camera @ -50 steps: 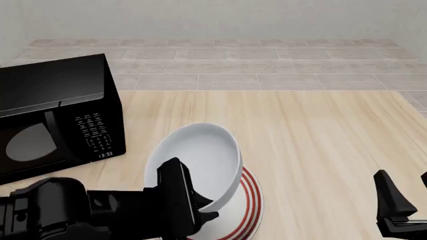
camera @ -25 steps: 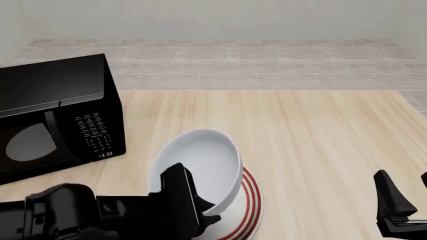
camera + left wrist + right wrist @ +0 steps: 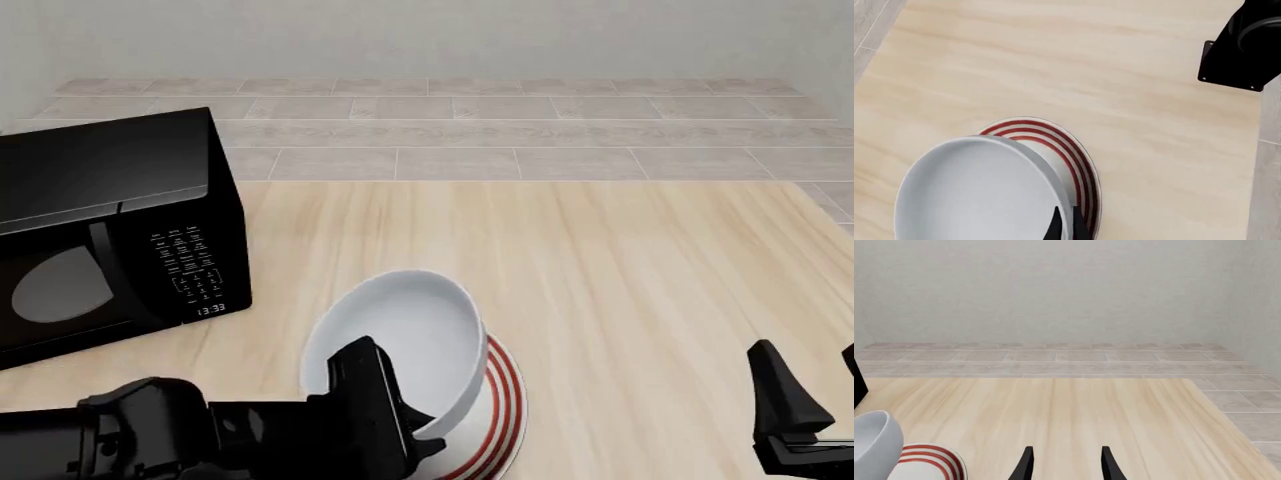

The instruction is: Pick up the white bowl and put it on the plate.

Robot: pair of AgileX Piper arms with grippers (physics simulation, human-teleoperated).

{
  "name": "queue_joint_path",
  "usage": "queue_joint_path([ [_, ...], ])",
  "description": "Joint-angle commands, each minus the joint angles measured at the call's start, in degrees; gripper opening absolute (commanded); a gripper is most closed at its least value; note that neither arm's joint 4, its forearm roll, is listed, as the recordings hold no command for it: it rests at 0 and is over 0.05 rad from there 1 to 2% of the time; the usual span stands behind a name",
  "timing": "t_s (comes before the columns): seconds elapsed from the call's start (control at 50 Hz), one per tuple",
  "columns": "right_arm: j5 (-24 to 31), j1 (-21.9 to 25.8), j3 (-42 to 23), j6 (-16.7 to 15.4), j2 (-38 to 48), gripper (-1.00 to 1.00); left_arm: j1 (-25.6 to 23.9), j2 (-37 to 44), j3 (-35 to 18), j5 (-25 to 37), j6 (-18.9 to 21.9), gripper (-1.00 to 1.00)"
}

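Left gripper [image 3: 400, 440] pinched on white bowl [image 3: 400, 345] rim at bowl's 6 o'clock | bowl tilted, over plate [image 3: 501, 410] | right gripper [image 3: 1064, 465] parted, empty, at 3 o'clock of plate | microwave [image 3: 107, 235] at 10 o'clock on table [image 3: 627, 260]

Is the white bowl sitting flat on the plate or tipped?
Tipped. The white bowl leans over the plate, its opening facing the camera, with the left tool clamped on its rim.
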Motion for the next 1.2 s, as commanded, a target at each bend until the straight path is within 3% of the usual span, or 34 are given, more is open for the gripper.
queue_joint_path([
  [0.02, 0.1, 0.0, 0.1, 0.0, -0.1, 1.00, -0.1, 1.0, 0.5, -1.4, -0.4, -1.00],
  [1.2, 0.1, 0.0, 0.1, 0.0, -0.1, 1.00, -1.4, 7.0, 1.7, -5.5, -1.8, -1.00],
])
